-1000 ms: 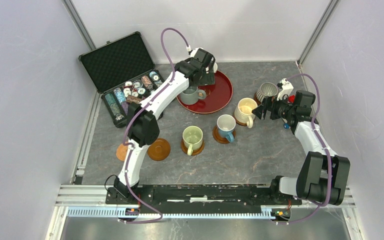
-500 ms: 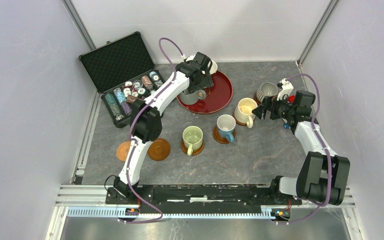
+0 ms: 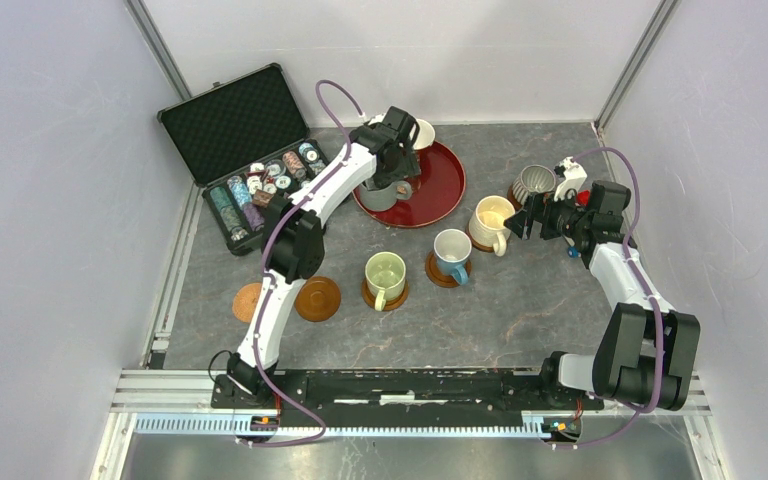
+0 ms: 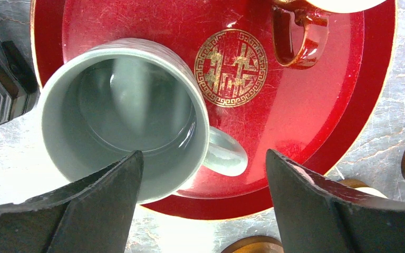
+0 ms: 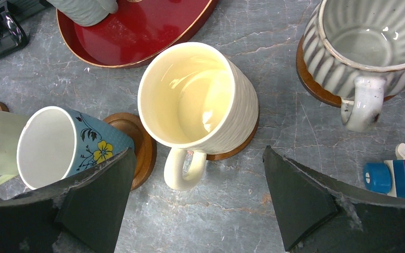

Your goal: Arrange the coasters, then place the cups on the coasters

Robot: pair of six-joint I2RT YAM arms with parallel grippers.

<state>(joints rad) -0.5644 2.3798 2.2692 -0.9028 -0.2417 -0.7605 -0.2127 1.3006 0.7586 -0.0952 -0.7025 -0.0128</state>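
Item, grey mug [image 4: 121,105]: it stood upright on the left near part of the red tray [image 4: 306,105], toward the worktop's far edge, mouth up and long axis vertical, with its handle [image 4: 227,158] pointing near-right into the gap between my fingers [image 4: 95,211]. My left gripper [image 4: 203,154] hung over it, jaws spread and pinching nothing; my right gripper [image 5: 199,149] was also spread and empty above the cream mug [image 5: 195,95]. I judged the best grip to be one finger inside the rim and one outside the wall, clear of the handle, then a straight lift toward a bare coaster [image 3: 317,298] near the worktop's near left corner.
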